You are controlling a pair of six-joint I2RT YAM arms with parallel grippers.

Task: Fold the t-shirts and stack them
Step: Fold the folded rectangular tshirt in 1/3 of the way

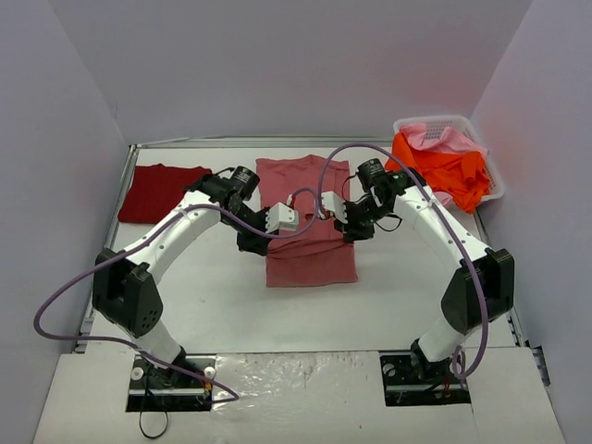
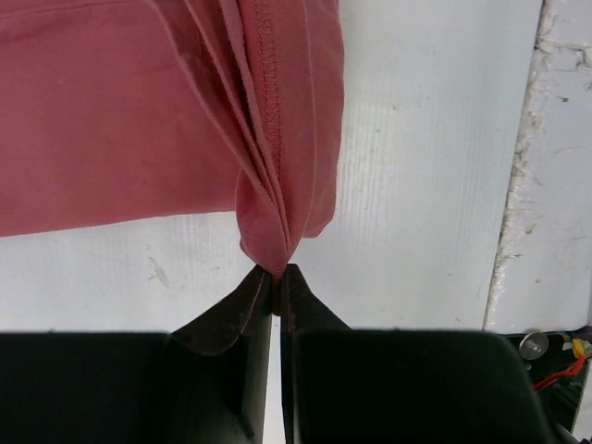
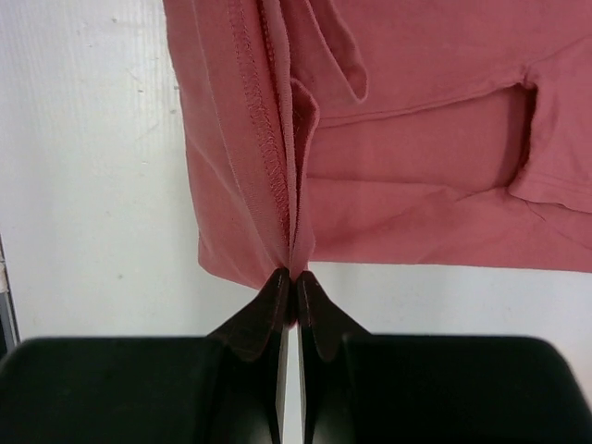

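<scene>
The right gripper (image 3: 289, 277) pinches a gathered fold of the rose-red t-shirt (image 3: 416, 166) between its closed black tips. Directly above the gripper, a stitched hem (image 3: 264, 120) runs upward. A sleeve (image 3: 560, 129) lies to the gripper's upper right, and the white table (image 3: 92, 185) shows to its left.

The middle t-shirt (image 1: 310, 259) lies between the left t-shirt (image 1: 157, 191) and the basket (image 1: 435, 119).

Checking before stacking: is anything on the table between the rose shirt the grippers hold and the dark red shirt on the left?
Nothing visible. Bare table lies between the rose shirt and the dark red shirt; only the left arm reaches over that stretch.
</scene>
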